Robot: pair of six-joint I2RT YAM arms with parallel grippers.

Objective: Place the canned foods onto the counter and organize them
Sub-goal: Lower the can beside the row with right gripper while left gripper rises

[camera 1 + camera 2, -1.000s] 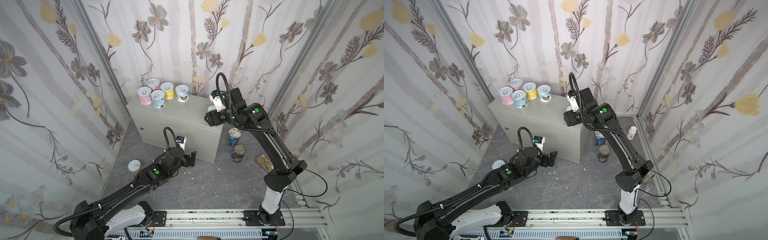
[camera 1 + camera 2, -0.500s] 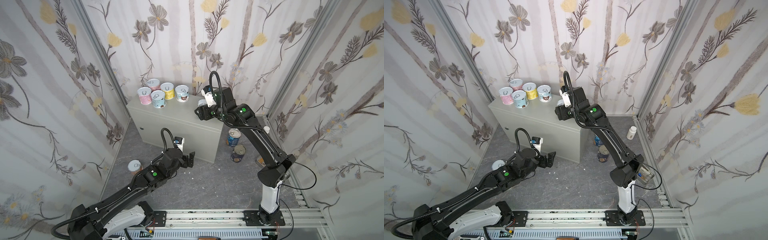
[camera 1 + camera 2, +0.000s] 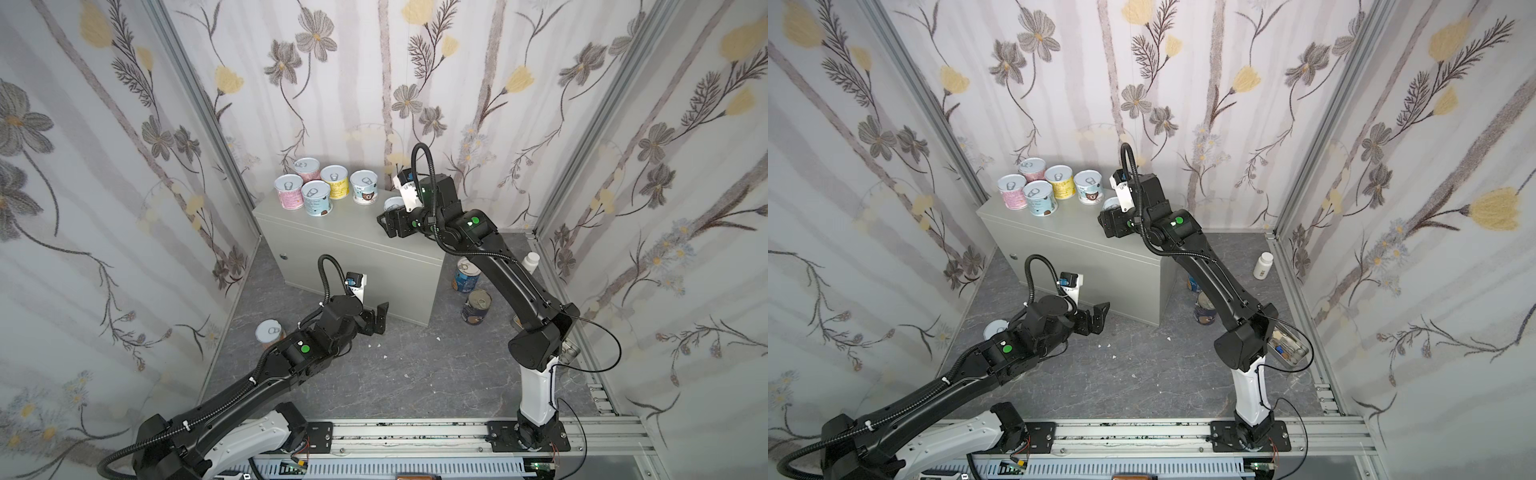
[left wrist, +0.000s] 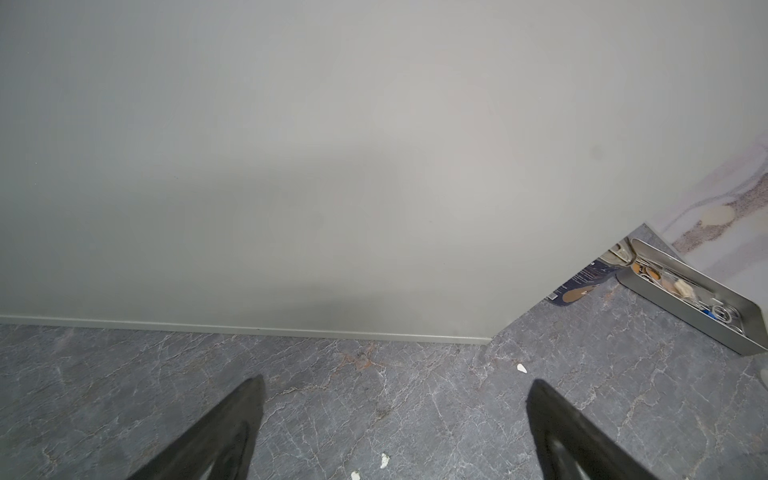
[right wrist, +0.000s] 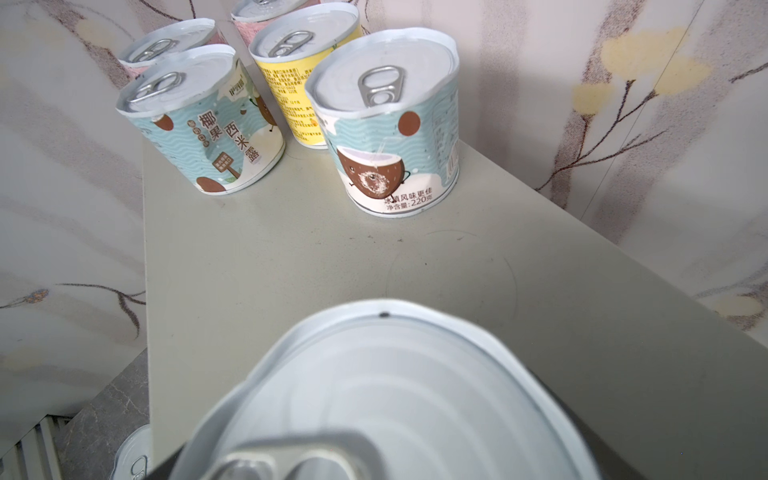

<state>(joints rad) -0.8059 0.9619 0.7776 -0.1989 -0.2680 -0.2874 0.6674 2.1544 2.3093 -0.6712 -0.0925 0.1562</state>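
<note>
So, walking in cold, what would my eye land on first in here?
Likely the flowered wallpaper on the walls, then five pastel cans huddled at the back left corner of the grey counter. After that, a sixth can sits between the right arm's fingers over the counter, while the left arm's fingers gape wide, low by the counter's front.
</note>
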